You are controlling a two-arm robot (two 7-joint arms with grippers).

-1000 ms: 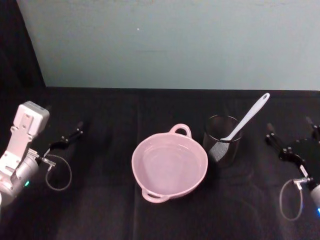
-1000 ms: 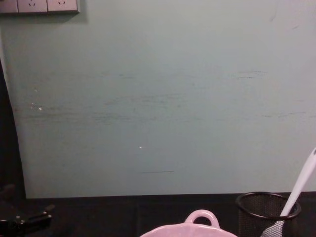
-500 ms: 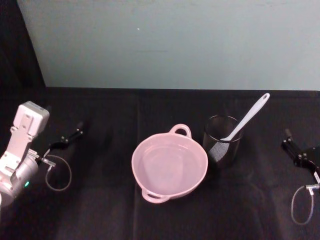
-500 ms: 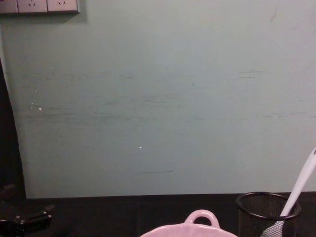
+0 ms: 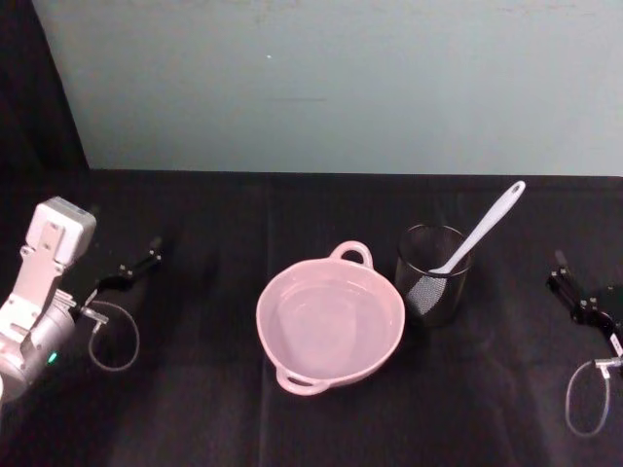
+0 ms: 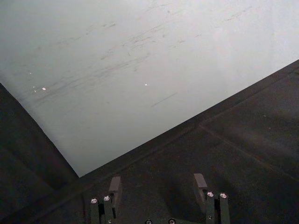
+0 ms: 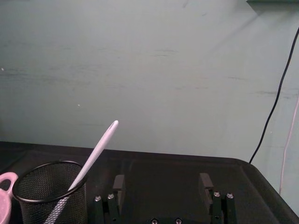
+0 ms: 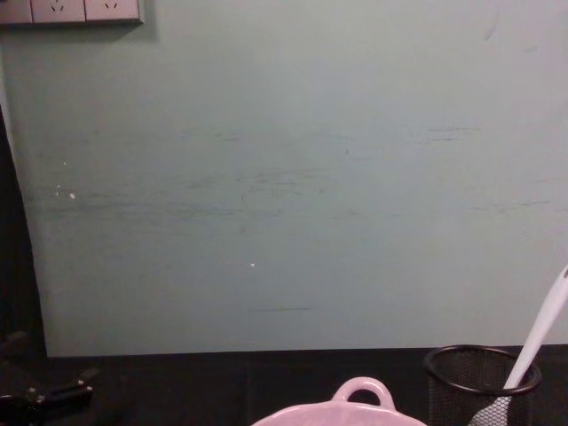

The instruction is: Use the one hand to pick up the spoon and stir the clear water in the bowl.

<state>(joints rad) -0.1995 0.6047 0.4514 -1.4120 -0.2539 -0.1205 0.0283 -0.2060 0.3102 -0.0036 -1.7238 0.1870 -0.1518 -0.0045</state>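
The pale pink bowl (image 5: 330, 325) sits near the middle of the black desk (image 5: 214, 409), one loop handle toward the wall and one toward the robot; its far handle and rim also peek up at the bottom of the chest view (image 8: 359, 404); the water inside is clear and hard to make out. Just beside the bowl, on the robot's right, stands a black wire-mesh cup (image 5: 431, 273), and the white spoon (image 5: 479, 229) stands tilted in it, blade down inside the mesh, handle leaning up and away to the right; the right wrist view shows the same spoon (image 7: 96, 151) rising out of the cup (image 7: 49, 193). The right gripper (image 5: 576, 292) is at the right edge of the desk, well apart from the cup, its fingers (image 7: 118, 185) spread wide with nothing between them. The left gripper (image 5: 131, 272) rests far to the left, well apart from the bowl, its fingers (image 6: 114, 185) likewise wide apart and holding nothing; a pale teal wall (image 8: 284, 177) stands behind the desk.
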